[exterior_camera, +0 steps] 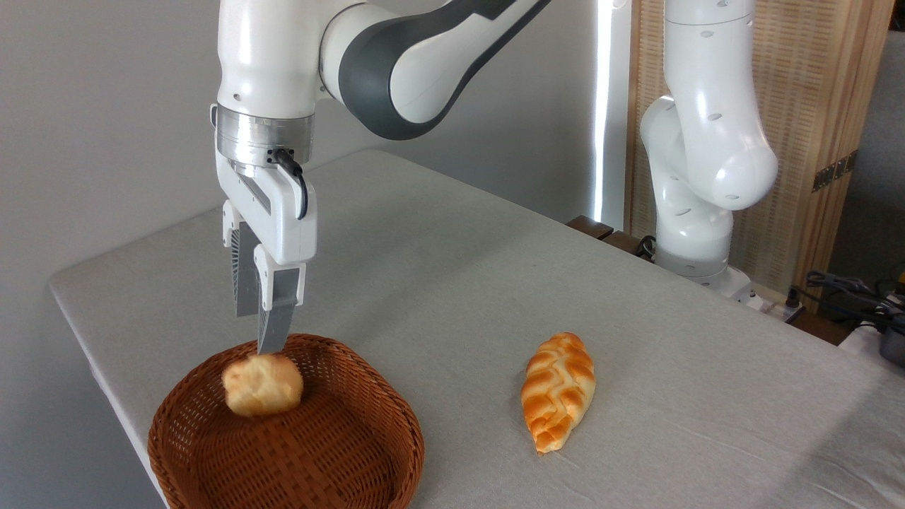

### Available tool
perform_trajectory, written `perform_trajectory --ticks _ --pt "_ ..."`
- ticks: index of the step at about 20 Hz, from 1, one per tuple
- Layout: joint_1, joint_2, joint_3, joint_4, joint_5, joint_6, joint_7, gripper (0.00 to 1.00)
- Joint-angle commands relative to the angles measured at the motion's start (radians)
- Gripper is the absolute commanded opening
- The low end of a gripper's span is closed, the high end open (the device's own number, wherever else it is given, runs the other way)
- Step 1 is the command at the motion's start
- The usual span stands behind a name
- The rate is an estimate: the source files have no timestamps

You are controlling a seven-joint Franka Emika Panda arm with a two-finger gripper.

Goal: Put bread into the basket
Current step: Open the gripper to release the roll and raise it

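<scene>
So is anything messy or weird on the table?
Nothing is spilled or broken. The one odd thing: the bread looks blurry over the basket, just under the pincer, as if dropping in. The braided loaf lies tidy on the table.

No text, label, brand, number or sign can be read on anything that is shown in the picture.

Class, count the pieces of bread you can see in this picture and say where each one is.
2. The round bun is at the basket, just below the gripper; the braided loaf lies on the table to its right.
</scene>
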Motion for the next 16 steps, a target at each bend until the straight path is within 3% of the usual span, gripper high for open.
perform_trajectory --ticks 1,7,13,16 --pt "-0.002 0.003 0.007 -0.001 -0.019 0.021 0.016 1.00" --pt "-0.003 -0.022 0.007 0.001 -0.015 -0.002 0.002 1.00" --pt "-0.003 -0.071 0.012 0.007 -0.004 -0.180 -0.022 1.00" --pt "-0.003 -0.085 0.023 0.013 0.054 -0.263 -0.076 1.00"
